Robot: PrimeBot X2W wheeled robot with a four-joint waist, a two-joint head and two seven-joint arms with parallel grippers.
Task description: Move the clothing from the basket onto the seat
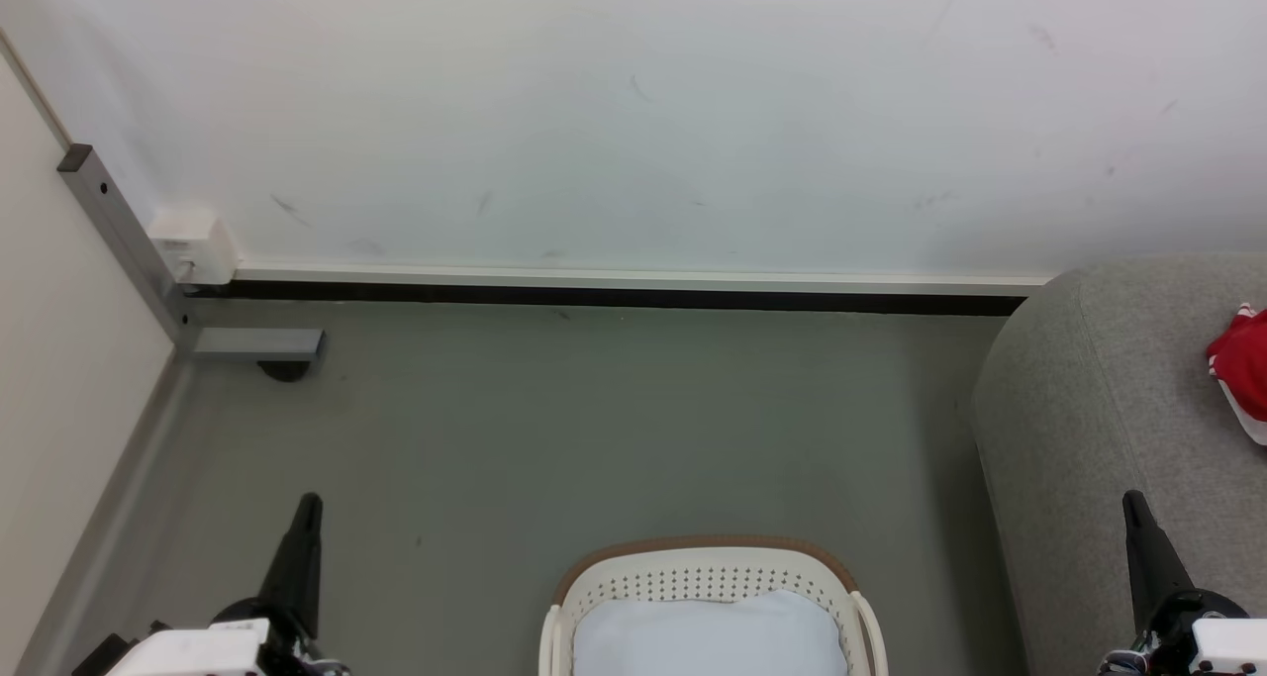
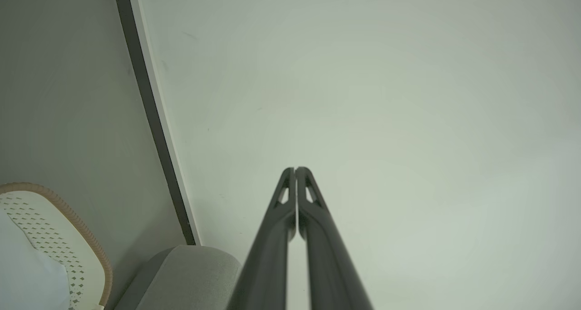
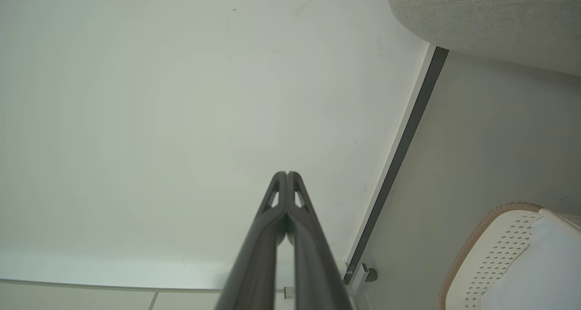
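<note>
Head view, with both wrist views. Left end effector point(image 1: 309, 506) at lower left and right end effector point(image 1: 1133, 503) at lower right, each with its two fingers pressed tip to tip and nothing between them, pointed at the pale wall point(image 1: 633, 112).

Basket point(image 1: 708, 547) on the grey floor point(image 1: 594, 419) between the two arms, its near part cut off by the lower edge. Within its visible part, pale padding point(image 1: 708, 636) and no red fabric. Clothing point(image 1: 1242, 359) well apart from the basket, lying on the seat point(image 1: 1089, 409) at the far right, partly cut off by the frame edge.

Step in hand, judged: checking the basket before any further reach.
- Tip the head lower to bring the whole basket interior into view.
- For any garment found, open the fingers wide, pinch a bunched fold rather than a flat panel, and leave the padding alone.
- Lift clear of the brown rim, carry over the rounded arm of the seat, and release beside the red fabric already there.

Count:
- One basket.
- One seat.
- One piece of padding.
- One visible mass of red clothing, number of garments impossible to tell.
- Two end effectors, two fingers each.
</note>
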